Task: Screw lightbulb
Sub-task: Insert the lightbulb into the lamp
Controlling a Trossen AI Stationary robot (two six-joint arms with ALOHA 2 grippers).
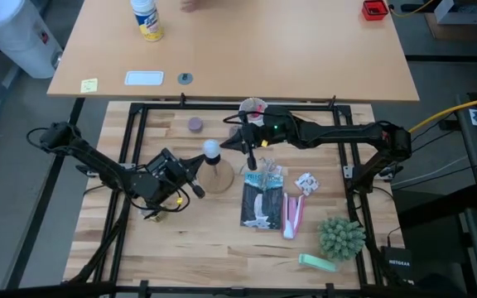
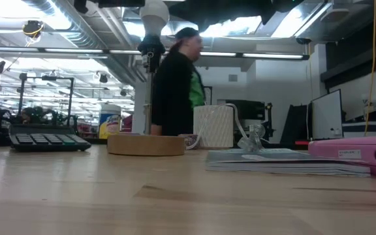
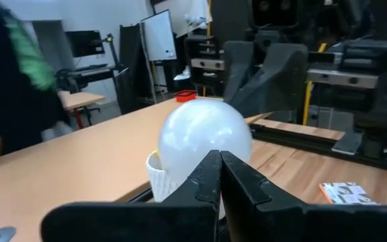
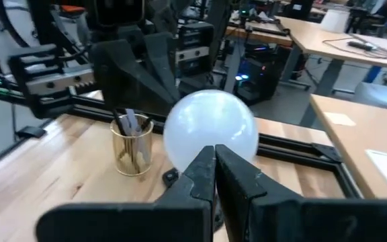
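Across the pale wooden table (image 1: 180,240), ringed by black rails and backed by a tan desk. Dead centre: the lightbulb (image 1: 212,149), white and frosted, upright on top of a black socket post (image 2: 150,52) rising from a round wooden disc (image 2: 147,144). Hard to tell whether fully seated in the socket.

Reaching in from the left, the left gripper (image 1: 199,165), just beside the bulb's lower flank; fingers (image 3: 203,181) pressed together tip to tip, with the bulb's dome filling the view right behind them. Reaching in from the opposite side, the right gripper (image 1: 228,145), likewise just beside the bulb; fingers (image 4: 200,175) closed against each other, nothing seen between them.

Behind the disc, a white cup (image 1: 255,110) with red items. Near the disc's right, a dark flat package (image 1: 259,203) and a pink pack (image 1: 294,213) touching it. Farther toward the right front corner, a small green plant (image 1: 340,237). Beyond the table, a person in dark clothes (image 2: 172,85).
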